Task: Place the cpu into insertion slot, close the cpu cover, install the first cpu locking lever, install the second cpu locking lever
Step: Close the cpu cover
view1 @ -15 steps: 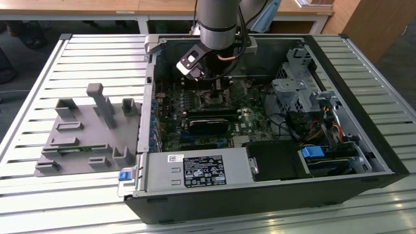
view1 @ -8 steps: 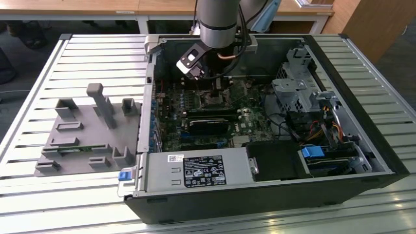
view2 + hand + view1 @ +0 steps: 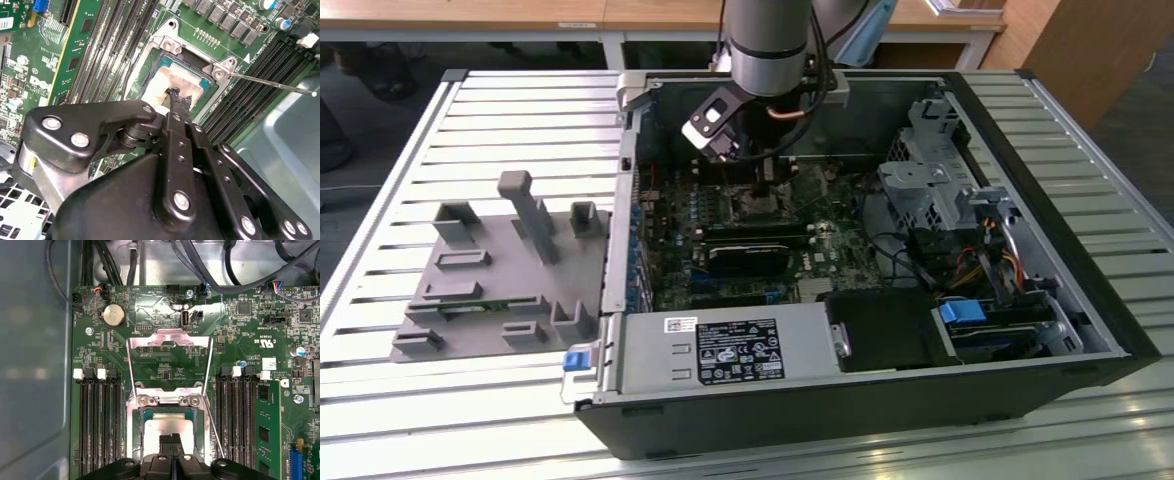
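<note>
The cpu lies flat in the insertion slot on the green motherboard, its pale metal top showing. In the second wrist view the cpu is also seen seated in the socket. My gripper is shut, its two black fingers pressed together with their tips on the chip's top; the gripper has nothing between the fingers. The cpu cover is swung open behind the socket, with the board visible through its window. A thin locking lever sticks out beside the socket, unlatched. In the exterior view the gripper reaches down into the open computer case.
Black memory slots flank the socket on both sides. Cables hang along the case wall past the cover. Drive cages and wiring fill the exterior view's right. A grey fixture stands on the slatted table beside the case.
</note>
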Tool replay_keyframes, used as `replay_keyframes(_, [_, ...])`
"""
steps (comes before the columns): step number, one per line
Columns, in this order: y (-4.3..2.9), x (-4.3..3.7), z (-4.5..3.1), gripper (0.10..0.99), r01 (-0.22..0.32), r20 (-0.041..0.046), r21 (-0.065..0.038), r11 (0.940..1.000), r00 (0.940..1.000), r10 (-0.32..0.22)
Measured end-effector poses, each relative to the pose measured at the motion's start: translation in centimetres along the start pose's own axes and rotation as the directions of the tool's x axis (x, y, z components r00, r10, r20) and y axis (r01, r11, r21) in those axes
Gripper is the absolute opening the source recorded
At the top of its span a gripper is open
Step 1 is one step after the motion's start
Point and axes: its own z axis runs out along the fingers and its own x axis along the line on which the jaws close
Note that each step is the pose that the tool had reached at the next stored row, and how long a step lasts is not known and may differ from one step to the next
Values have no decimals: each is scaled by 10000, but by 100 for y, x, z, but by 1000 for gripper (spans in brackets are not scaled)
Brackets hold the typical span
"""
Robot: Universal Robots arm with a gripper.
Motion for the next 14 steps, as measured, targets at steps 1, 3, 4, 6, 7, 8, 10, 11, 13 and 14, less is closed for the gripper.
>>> replay_keyframes(1, [0,0,-7,106,0,0,0,10000,10000,0])
replay_keyframes(3, [1,1,-29,106,-1,2,1,10000,10000,1])
replay_keyframes(4, [2,1,-41,106,-1,2,1,10000,10000,1])
replay_keyframes(6, [3,1,-66,106,-1,1,0,10000,10000,1])
replay_keyframes(7, [4,1,-78,106,-1,1,0,10000,10000,1])
replay_keyframes(8, [4,1,-93,106,-1,1,1,10000,10000,1])
replay_keyframes(10, [6,2,-125,106,0,1,1,10000,10000,0])
replay_keyframes(11, [7,2,-142,106,-1,1,0,10000,10000,1])
replay_keyframes(13, [4,3,-179,106,1,1,1,10000,10000,-1])
replay_keyframes(14, [5,3,-191,106,1,1,0,10000,10000,-1])
